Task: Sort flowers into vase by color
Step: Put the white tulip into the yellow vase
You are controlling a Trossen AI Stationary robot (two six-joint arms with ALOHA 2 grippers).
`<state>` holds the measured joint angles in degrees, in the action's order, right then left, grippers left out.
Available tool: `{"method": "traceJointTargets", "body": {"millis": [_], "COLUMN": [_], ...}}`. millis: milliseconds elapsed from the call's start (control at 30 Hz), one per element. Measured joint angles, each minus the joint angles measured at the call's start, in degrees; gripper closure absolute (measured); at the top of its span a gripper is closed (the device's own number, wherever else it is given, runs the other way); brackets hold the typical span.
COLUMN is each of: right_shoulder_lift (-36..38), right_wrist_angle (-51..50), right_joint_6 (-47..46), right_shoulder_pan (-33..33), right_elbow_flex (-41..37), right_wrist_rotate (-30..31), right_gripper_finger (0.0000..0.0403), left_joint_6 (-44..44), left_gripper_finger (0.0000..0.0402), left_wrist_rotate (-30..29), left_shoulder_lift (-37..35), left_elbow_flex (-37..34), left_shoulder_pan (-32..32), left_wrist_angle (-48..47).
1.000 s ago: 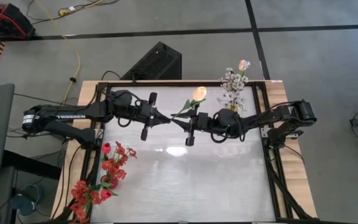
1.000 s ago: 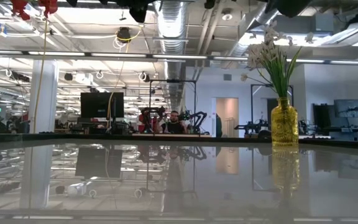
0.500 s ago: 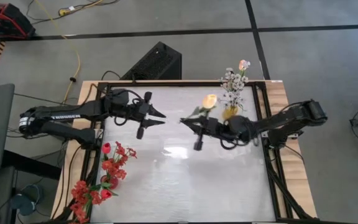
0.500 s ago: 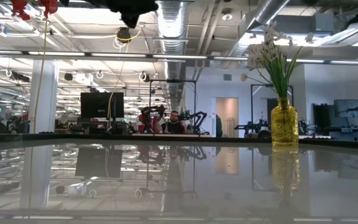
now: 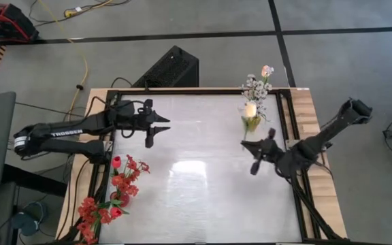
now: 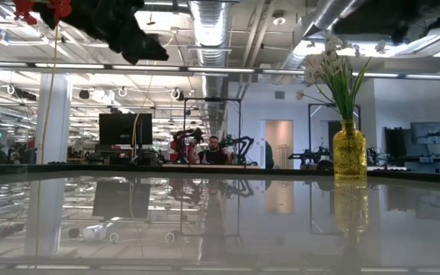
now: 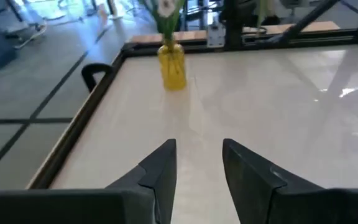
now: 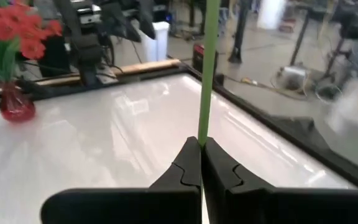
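Observation:
A peach-yellow tulip (image 5: 250, 109) on a thin green stem is clear of the table, with my right gripper (image 5: 246, 142) shut on it near the right edge. In the high view its blossom shows over the yellow vase (image 6: 350, 153), which stands at the far right with white flowers (image 5: 254, 88) and another peach tulip (image 5: 267, 70). My left gripper (image 5: 165, 122) is open and holds nothing, above the table's far left. Red flowers (image 5: 124, 178) stand in a red vase (image 8: 16, 102) at the near left. My right gripper pinches the tulip's green stem (image 8: 202, 127) between its two shut fingers, low on the stem. The fingers come nearly level from the table's right side and lie across the stem. The tulip is lifted clear, its stem rising from the fingers with the blossom toward the far edge.
A black frame (image 5: 292, 129) runs around the white table top. More red flowers (image 5: 94, 214) lie over the near left corner. Bare table top lies between the two arms. In the low view a person sits in the room behind (image 6: 215, 149).
Both grippers met at the tulip's stem in the table's middle. My left gripper has opened, let go and drawn back toward the left edge. My right gripper has swung toward the right edge with the tulip, turning, and has brought the blossom over the yellow vase.

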<state>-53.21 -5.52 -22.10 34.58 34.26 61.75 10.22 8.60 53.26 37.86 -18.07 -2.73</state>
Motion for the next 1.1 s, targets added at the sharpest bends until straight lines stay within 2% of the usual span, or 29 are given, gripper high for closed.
{"method": "traceJointTargets", "body": {"millis": [233,367,667,767,967,1100], "right_shoulder_lift": [4.4,6.0,11.2,12.3,14.8,15.7], "right_wrist_angle": [-21.9,-31.5,-50.2,-54.4,-59.2,-59.0], "right_joint_6": [-23.6,-33.3,-46.6,-48.4,-51.0,-49.6], "right_shoulder_pan": [12.0,14.2,10.9,11.6,13.5,14.6], "right_elbow_flex": [0.0,0.0,0.0,0.0,0.0,0.1], "right_wrist_rotate": [14.0,19.3,11.7,10.2,10.5,15.2], "right_gripper_finger": [0.0381,0.0381,0.0381,0.0381,0.0381,0.0381], "left_joint_6": [-1.4,-1.9,-2.4,-2.4,-1.9,-1.9], "left_gripper_finger": [0.0285,0.0285,0.0285,0.0285,0.0285,0.0285], "left_wrist_rotate": [0.1,0.2,1.7,1.7,1.7,1.6], "left_shoulder_lift": [-2.0,-2.5,-2.8,-2.8,-2.8,-2.8], "left_elbow_flex": [-3.5,-3.5,-3.4,-3.4,-3.4,-3.4], "left_shoulder_pan": [-1.0,-1.0,-1.0,-1.0,-1.0,-1.0], "left_wrist_angle": [1.2,2.3,2.7,2.5,2.5,2.5]}}
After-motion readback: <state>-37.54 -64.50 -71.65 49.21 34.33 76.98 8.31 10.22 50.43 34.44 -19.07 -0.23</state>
